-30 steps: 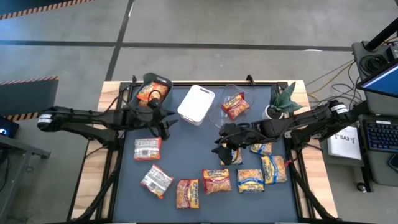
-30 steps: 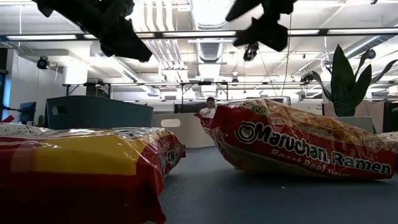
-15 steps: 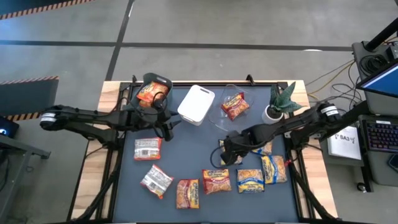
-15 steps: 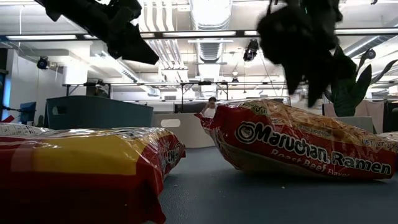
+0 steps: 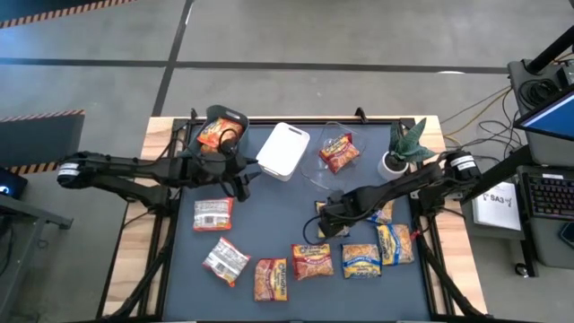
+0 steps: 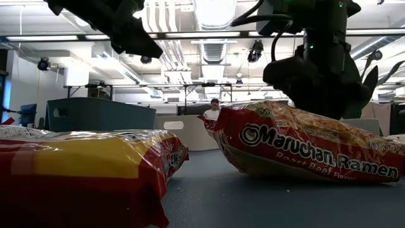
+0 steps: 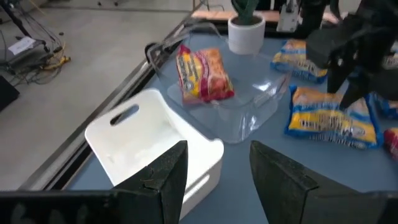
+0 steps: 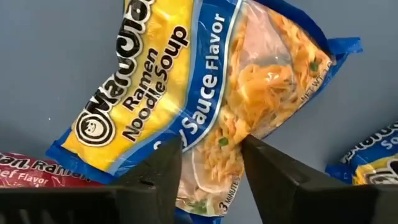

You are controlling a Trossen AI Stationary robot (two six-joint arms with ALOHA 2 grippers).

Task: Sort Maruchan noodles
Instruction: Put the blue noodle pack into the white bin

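Since the earlier frame the right gripper [image 5: 329, 218] has dropped from above the mat onto a blue-and-yellow crinkly plastic Maruchan noodle packet [image 8: 205, 93] near the centre of the dark blue table mat [image 5: 269, 211], and its fingers [image 8: 155, 177] have narrowed until they straddle the packet's lower edge, pinching in on it without yet being visibly clamped. By contrast the left gripper [image 7: 214, 171] has barely shifted: it hangs with fingers apart and empty over the white handled plastic bin [image 7: 155, 146], next to the clear plastic bin [image 7: 245, 102] that holds 1 orange-red packet [image 7: 202, 73].

My reading is that the step in hand is the pickup of this blue-and-yellow packet for sorting. 5 more packets lie in a row along the mat's near edge, and more orange-red packets sit in the grey-green bin [image 5: 226, 117]. Next the right fingers need to finish closing on the crinkly film, then lift straight up so the packet clears its neighbours before travelling to a bin.
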